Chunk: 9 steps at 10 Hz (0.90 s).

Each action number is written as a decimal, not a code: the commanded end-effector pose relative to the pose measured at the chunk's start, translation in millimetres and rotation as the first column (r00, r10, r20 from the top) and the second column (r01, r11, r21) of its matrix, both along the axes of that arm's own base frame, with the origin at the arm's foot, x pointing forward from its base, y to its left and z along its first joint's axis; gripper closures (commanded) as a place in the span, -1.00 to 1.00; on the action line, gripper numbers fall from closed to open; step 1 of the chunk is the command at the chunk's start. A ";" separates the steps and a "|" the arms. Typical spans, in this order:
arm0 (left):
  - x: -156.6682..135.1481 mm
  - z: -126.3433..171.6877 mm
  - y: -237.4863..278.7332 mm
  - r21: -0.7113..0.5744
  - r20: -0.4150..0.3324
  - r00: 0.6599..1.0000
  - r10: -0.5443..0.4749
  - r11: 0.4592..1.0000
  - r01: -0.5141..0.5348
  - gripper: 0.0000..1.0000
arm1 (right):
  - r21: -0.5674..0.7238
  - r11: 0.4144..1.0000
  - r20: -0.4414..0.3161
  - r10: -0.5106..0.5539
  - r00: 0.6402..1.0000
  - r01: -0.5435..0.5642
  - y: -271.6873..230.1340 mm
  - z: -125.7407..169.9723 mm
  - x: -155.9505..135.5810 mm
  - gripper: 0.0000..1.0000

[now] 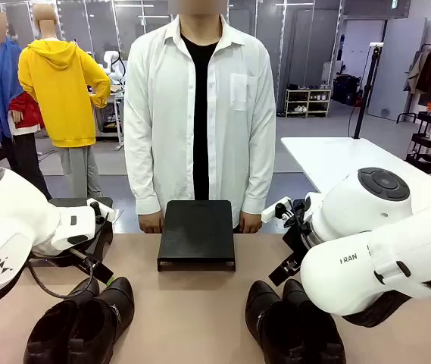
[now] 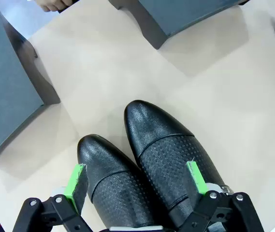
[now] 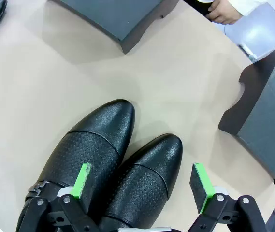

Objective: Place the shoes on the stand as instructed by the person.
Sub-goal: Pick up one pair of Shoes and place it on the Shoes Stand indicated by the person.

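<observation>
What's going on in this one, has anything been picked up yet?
Nothing is held yet. Two pairs of black shoes sit on the table: the left pair lies below the left gripper and the right pair below the right gripper, each with its fingers open above its pair. No shoe is on the black stand in the middle. The person stands behind it.

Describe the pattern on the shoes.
Black shoes: smooth toe caps, dotted texture behind; clearest in left wrist view.
</observation>
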<state>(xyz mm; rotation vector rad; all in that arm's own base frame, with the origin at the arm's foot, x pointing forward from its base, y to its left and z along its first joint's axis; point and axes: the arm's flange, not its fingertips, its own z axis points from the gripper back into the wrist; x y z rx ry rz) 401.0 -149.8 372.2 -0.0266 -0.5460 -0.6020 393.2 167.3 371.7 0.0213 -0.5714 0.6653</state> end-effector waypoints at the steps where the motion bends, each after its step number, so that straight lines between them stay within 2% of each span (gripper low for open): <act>1: -0.1 0.0 -0.2 0.000 0.000 1.000 0.000 1.000 0.000 -1.00 | 0.000 1.000 0.000 0.000 1.000 0.000 0.0 0.0 0.0 -1.00; 9: -0.1 0.0 -0.2 0.000 0.000 1.000 0.000 1.000 0.000 -1.00 | 0.000 1.000 0.000 0.000 1.000 0.000 0.0 0.0 0.0 -1.00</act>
